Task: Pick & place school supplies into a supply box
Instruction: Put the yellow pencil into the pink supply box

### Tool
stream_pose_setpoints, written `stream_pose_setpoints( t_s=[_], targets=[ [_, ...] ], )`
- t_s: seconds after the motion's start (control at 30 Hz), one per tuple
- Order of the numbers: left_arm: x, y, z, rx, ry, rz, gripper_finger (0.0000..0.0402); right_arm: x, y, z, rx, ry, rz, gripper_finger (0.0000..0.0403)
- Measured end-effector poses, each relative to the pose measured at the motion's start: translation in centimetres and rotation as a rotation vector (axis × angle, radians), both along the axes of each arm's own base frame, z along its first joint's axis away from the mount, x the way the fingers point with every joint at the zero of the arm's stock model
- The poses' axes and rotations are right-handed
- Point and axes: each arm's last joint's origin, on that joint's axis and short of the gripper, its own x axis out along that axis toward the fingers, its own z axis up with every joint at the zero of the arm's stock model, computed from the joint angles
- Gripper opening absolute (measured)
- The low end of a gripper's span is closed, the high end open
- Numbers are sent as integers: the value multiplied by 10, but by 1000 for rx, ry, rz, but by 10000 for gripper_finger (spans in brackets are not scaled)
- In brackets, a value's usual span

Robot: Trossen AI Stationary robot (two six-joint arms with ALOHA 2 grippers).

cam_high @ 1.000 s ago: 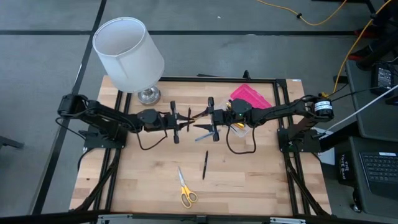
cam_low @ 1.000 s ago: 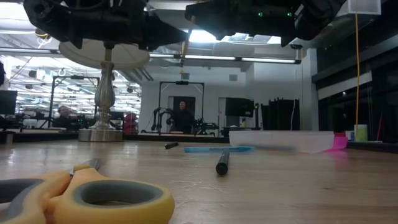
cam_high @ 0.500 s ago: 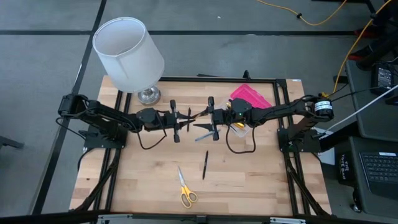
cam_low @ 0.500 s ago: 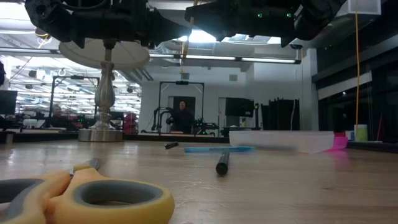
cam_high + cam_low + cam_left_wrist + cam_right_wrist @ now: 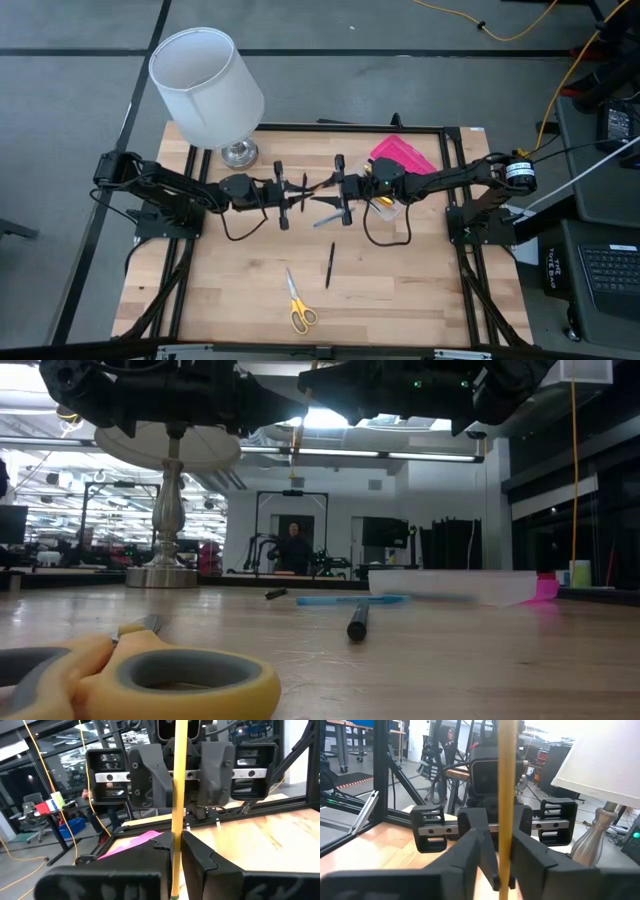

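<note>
A yellow pencil [image 5: 318, 187] stands nearly upright above the middle of the table, between my two grippers, which face each other. My left gripper [image 5: 177, 840] is shut on it. My right gripper [image 5: 500, 840] is open, one finger on either side of the pencil's shaft [image 5: 506, 795], with a gap still showing beside the shaft in the left wrist view. The supply box, with its pink lid [image 5: 402, 157] and clear base [image 5: 385, 207], sits at the far right. Yellow-handled scissors [image 5: 297, 305], a black pen [image 5: 329, 265] and a blue pen [image 5: 340, 600] lie flat on the table. My left gripper pinches the pencil's lower part [image 5: 175, 865] between its two fingers. The fingers come level from the table's left and lie across the pencil. The pencil stands nearly upright, lifted clear of the table, its lower end [image 5: 295, 460] poking out below the fingers.
A lamp with a white shade [image 5: 205, 85] and a metal foot [image 5: 238, 152] stands at the far left corner. A black frame [image 5: 300, 128] runs around the table's edges. Bare wood lies at the near left and near right.
</note>
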Motion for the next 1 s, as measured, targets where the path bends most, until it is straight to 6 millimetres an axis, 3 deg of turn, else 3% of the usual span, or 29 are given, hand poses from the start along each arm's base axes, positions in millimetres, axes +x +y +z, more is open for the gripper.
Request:
stream_pose_setpoints(
  t_s=[0.2, 0.5, 1.0],
  targets=[
    [0, -1, 0, 20, 5, -30, 16, 0, 0, 0, -6, -2, -2, 27],
    [0, -1, -1, 6, 7, -39, 26, 0, 0, -1, -26, 5, 2, 25],
    [-6, -17, 8, 0, -11, -52, 111, 0, -4, -3, -25, 27, -6, 25]
  ],
)
